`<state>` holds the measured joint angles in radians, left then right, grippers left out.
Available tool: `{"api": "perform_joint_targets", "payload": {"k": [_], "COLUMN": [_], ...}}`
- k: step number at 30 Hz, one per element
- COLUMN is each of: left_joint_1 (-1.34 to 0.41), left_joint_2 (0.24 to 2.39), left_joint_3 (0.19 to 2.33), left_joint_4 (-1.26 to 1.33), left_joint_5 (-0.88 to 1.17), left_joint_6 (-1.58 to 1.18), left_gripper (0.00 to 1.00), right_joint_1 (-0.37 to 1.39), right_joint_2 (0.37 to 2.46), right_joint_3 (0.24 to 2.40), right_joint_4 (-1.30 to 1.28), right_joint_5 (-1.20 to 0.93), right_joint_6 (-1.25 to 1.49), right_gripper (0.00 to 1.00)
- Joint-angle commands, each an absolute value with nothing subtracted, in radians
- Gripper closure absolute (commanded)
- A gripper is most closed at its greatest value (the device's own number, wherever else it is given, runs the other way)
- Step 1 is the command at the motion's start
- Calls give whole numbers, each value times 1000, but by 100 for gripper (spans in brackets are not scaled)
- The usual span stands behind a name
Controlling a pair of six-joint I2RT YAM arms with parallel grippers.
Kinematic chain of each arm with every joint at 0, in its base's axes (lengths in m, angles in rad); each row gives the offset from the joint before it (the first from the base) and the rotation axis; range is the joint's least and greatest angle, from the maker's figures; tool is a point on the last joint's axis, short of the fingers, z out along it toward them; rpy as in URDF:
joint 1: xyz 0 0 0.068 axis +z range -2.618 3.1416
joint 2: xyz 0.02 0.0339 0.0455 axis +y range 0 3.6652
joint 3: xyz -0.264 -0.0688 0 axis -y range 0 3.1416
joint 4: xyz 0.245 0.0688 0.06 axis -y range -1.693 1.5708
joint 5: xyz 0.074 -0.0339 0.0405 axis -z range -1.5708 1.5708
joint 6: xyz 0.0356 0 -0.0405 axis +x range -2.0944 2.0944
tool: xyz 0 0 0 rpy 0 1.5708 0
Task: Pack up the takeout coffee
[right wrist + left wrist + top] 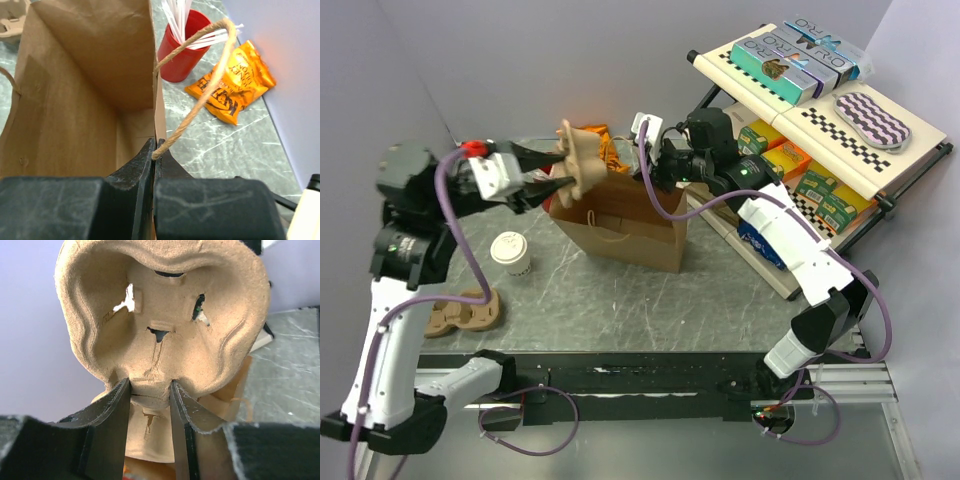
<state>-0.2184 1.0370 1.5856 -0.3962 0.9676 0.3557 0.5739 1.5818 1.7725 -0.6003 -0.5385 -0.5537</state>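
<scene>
The takeout coffee (510, 253), a small white cup with a domed lid, stands on the table left of the brown paper bag (620, 225). My left gripper (552, 172) is shut on a brown pulp cup carrier (579, 163) and holds it in the air over the bag's left rim; the carrier fills the left wrist view (165, 320). My right gripper (650, 170) is shut on the bag's rim on the far side. The right wrist view looks down into the open bag (85, 100), with the twine handle (200, 95) looping beside my fingers (142, 165).
A second pulp carrier (465, 312) lies at the table's left front. A red cup with white sticks (182, 47) and an orange snack packet (232, 82) lie behind the bag. A rack of boxed goods (820, 120) stands at the right.
</scene>
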Motion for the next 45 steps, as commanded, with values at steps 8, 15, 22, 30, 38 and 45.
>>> {"api": "perform_joint_targets", "payload": {"k": [8,15,22,30,38,45], "left_joint_1": [-494,-531,-557,-581,-595,-614], "left_joint_2": [1046,1072,1135,1109,1118,1153], "left_joint_3": [1417,1399,1505,1388,1362,1359], "left_joint_4": [-361,-368,-437,-440,-502,-551], "left_joint_5": [732,700,698,681,634,542], "left_joint_6": [584,664,704,773,848,911], "left_gripper": [99,99,99,99,99,99], "right_joint_1": [584,584,586,583,583,584], "right_joint_2": [1471,1454,1454,1448,1448,1427], "right_joint_3": [1727,1703,1680,1678,1689,1666], "right_joint_4": [-584,-577,-558,-552,-557,-574], "right_joint_5": [-546,-566,-557,-551,-557,-600], "right_joint_6": [-492,-506,-488,-486,-508,-557], "right_gripper": [100,100,100,100,100,100]}}
